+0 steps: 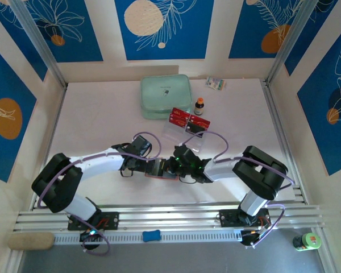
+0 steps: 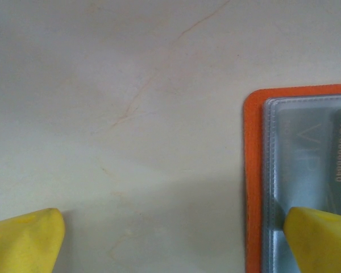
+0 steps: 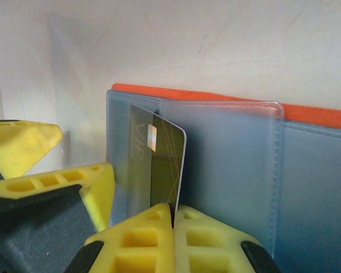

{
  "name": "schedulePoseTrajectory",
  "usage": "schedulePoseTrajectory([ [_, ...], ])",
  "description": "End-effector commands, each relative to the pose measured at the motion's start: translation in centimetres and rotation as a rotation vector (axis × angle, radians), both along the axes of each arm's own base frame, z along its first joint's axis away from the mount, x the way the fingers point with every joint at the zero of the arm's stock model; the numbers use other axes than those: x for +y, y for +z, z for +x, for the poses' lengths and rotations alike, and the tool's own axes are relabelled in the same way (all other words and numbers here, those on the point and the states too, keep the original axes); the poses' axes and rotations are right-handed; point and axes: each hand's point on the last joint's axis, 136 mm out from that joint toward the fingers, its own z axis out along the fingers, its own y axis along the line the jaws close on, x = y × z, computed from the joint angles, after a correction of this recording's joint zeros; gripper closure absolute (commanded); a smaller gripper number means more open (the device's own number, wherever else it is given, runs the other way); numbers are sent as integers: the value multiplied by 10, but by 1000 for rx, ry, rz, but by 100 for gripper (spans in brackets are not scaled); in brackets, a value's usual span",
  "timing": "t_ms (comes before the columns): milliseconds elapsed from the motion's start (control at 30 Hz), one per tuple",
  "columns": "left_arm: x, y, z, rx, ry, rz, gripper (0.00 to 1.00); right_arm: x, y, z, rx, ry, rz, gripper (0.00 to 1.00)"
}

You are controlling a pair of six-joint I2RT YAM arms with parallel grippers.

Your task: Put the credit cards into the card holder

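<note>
Top external — white table (image 1: 102, 114), blue walls (image 1: 74, 28), left tool (image 2: 173, 219) agape, right tool (image 3: 173, 213) pinching card (image 3: 165, 165)

Counted: one orange square folding card holder (image 1: 155, 169); two red thin rectangular cards (image 1: 179, 118) at its one o'clock; one dark gold-lined plastic card (image 3: 159, 165); one mint-green zipped fabric pouch (image 1: 165, 96) at twelve o'clock; one small brown bottle (image 1: 199, 106).

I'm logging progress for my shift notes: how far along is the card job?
Done: the holder lies open, a left finger on its pocket. In hand: the right fingers pinch a black card, partly slid into a sleeve. Left: at least two red cards lie farther back.
</note>
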Motion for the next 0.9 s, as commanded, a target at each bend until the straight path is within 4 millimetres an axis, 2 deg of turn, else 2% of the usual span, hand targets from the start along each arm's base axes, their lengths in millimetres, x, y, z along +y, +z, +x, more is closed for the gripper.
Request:
schedulePoseTrajectory([
  [0,-2,6,-4,9,1,-9,0,-3,-26,-20,105,91,-92,98],
  [133,-5,22,2,-20,21,-39,0,2,-13,-19,104,172,-122,68],
  [167,-4,27,4,-30,32,-41,0,2,-8,-18,99,184,-127,64],
  [233,0,36,7,-50,59,-43,0,-1,-1,-15,89,197,-138,59],
  [300,5,42,10,-63,87,-46,0,-3,7,-13,83,208,-143,58],
  [467,27,44,12,-62,155,-27,0,-7,21,-9,67,224,-168,59],
  [533,36,41,11,-51,176,-9,0,-7,23,-7,66,229,-185,64],
  [667,47,27,7,-13,209,12,0,-4,23,-3,76,243,-221,83],
  [867,53,9,1,34,218,42,0,8,20,-1,82,275,-242,92],
])
